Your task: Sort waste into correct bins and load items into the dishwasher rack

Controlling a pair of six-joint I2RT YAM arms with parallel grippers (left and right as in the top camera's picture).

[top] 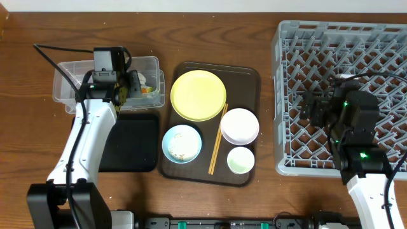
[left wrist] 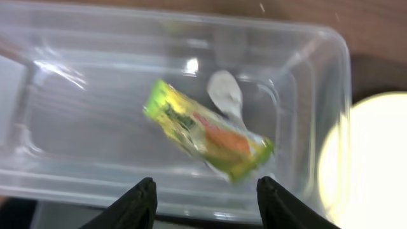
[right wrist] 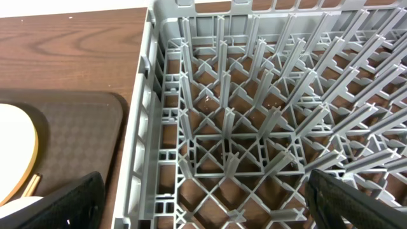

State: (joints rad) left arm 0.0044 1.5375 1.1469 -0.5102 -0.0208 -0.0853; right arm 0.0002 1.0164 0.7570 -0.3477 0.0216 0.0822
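Up by the far-left corner of the bench (top: pixel 25 140), the left claw (left wrist: pixel 206 207) hangs over the clear tub (left wrist: pixel 318 76) with its fingers spread halfway and nothing between them. Down inside the tub lies the snack wrapper (left wrist: pixel 206 130), green, yellow and orange, sitting at a slant and a bit blurry in the wrist view. A white spoon (left wrist: pixel 224 92) sits right against its upper side, toward the tub's right end. Just nearer the front edge, touching or almost touching the tub, is the black tray (top: pixel 133 143), partly hidden under the left arm.

Middle of the bench has the brown serving tray (top: pixel 245 73) with all the dishes on it. The yellow plate (top: pixel 198 95) is at its far-left part, and the blue bowl (top: pixel 182 143) is just in front of the plate with some small specks inside that I can't make out. The white bowl (top: pixel 240 125) is on the right, and the pale cup (top: pixel 241 159) is just in front of that. The chopsticks (top: pixel 218 138) lie as a pair between the two bowls, running roughly front to back.

Over by the right edge, the right claw (right wrist: pixel 213 210) is also spread apart and holding nothing. It's hovering above the left-hand part of the rack (top: pixel 381 51), and the pegs and grid cells below it are bare.
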